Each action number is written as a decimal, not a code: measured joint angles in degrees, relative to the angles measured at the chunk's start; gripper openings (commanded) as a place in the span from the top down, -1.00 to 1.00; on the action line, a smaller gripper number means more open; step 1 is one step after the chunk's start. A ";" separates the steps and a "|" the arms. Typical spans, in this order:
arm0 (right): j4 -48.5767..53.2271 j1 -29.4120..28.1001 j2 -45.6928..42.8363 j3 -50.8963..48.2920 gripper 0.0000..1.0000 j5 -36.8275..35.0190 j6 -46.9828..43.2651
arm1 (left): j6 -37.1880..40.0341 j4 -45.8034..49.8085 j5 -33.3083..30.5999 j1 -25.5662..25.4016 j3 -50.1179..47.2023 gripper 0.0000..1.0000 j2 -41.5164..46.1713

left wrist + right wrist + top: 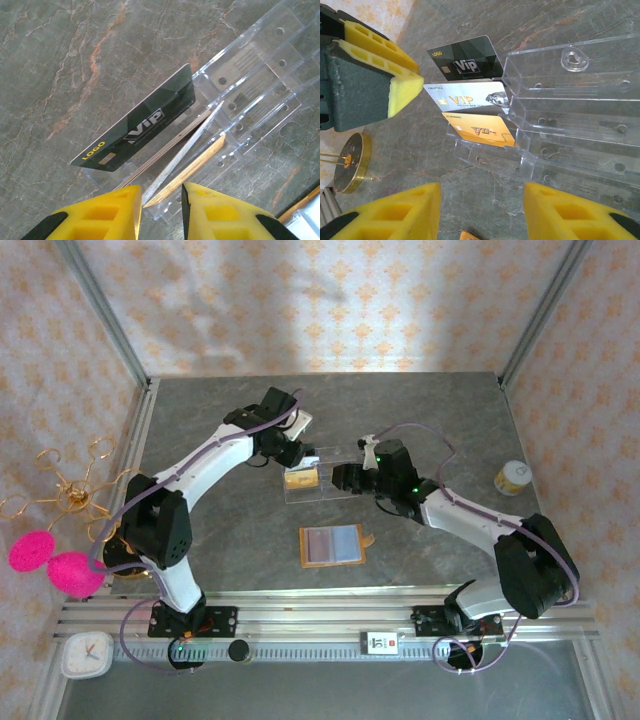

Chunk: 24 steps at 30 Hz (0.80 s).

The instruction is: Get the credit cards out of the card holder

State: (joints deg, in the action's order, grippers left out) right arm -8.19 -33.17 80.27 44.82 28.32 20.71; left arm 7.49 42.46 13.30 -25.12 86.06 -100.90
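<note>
I look in on peach patterned walls (330,300) on three sides — pale light washes the back one. Grey marbled tabletop (430,410), aluminium corner posts (102,305), a small white clock (87,655).

Two yellow fingers (107,212) stand a little apart at the bottom edge. Just ahead of them a clear plastic stand (260,75) rests on the grey marbled worktop (75,60) and holds three cards. A dark card (145,122) (printed "VIP" and "LOGO") is ahead to the left. A silver card (185,149), seen edge-on, points toward their gap, and a gold card (192,167) sits just right of it.
</note>
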 measured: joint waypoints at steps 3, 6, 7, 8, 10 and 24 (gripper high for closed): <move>-0.02 0.00 0.00 0.00 0.07 0.00 -0.02 | 0.09 0.46 -1.49 -0.79 0.52 0.33 -0.15; -0.04 0.00 0.00 0.00 0.07 0.00 0.00 | 0.09 1.11 -2.32 -1.16 0.52 0.31 -0.15; -0.02 0.00 0.00 0.00 0.07 0.00 0.00 | 0.07 1.38 -2.51 -1.14 0.52 0.29 -0.15; -0.04 0.00 0.00 0.00 0.07 0.00 0.00 | 0.00 1.60 -2.84 -1.14 0.52 0.29 -0.15; -0.04 0.00 0.00 0.00 0.07 0.00 0.00 | -0.07 2.01 -3.17 -1.14 0.52 0.27 -0.15; -0.42 0.00 -0.44 -0.31 0.07 0.17 0.00 | -0.07 3.67 -2.62 -0.59 1.01 0.30 -1.75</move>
State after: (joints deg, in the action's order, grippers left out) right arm -8.60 -33.17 79.83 44.51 28.49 20.71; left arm 7.42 46.13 10.68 -25.71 87.07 -102.65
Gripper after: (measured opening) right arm 0.466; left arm 0.350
